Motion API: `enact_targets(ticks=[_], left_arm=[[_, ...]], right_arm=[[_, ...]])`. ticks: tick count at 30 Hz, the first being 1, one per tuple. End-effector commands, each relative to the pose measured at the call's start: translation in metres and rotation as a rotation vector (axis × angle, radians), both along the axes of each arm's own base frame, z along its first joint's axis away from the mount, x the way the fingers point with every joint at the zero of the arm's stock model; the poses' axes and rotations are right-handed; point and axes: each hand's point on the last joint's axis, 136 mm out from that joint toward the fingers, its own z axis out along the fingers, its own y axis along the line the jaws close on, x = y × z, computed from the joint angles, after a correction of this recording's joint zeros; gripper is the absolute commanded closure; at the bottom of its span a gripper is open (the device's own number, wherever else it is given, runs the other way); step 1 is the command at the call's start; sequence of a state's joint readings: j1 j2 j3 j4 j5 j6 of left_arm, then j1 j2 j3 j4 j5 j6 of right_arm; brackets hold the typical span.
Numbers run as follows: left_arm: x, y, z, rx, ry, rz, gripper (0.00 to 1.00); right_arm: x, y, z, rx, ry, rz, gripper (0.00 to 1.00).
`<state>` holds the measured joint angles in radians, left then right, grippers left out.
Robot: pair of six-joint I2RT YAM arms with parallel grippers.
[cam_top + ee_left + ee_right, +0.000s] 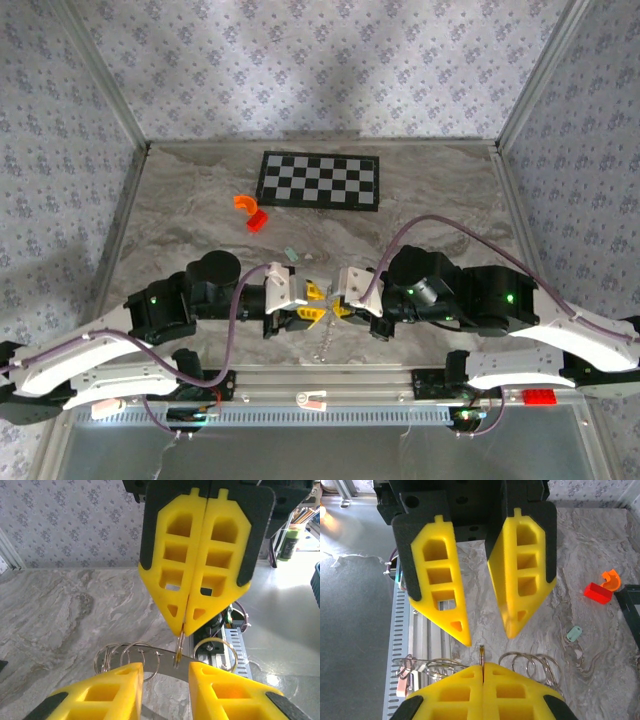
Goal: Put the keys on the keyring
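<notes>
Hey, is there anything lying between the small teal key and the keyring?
Nothing visible. Only bare tabletop lies between the key and the keyring. The red piece and orange piece sit beyond the key, away from that path.

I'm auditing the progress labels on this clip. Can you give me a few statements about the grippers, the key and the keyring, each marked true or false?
1. The right gripper is shut on a thin ring of the keyring. True.
2. The left gripper is shut. False: its fingers stand apart, with a ring crossing the gap between them.
3. The teal key is threaded on the keyring. False: it lies alone on the table, apart from the rings.
4. The red piece lies right beside the orange curved piece. True.
</notes>
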<state>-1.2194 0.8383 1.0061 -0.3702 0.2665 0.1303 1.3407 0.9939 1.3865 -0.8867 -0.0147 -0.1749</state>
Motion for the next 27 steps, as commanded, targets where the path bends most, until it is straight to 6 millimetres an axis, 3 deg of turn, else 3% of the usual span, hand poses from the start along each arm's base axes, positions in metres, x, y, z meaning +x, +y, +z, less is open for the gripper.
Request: enact_targets(ticks=[1, 15, 22, 27], left_arm=[[-0.004, -0.002, 0.027, -0.072, -0.018, -0.023, 0.73], [-0.002, -0.012, 0.025, -0.078, -0.013, -0.027, 0.82], [-0.005, -0.014, 0.024, -0.088, 0.0, -0.044, 1.0], [-0.005, -0.014, 0.024, -0.112, 0.004, -0.042, 1.0]], right_arm=[[-0.004, 0.003, 0.021, 0.067, -0.023, 0.031, 1.0], [-0.006, 0.006, 0.015, 0.068, -0.015, 0.034, 1.0], [-0.005, 0.007, 0.015, 0.073, -0.016, 0.033, 1.0], [-0.008, 0.009, 0.016, 0.082, -0.011, 0.045, 1.0]])
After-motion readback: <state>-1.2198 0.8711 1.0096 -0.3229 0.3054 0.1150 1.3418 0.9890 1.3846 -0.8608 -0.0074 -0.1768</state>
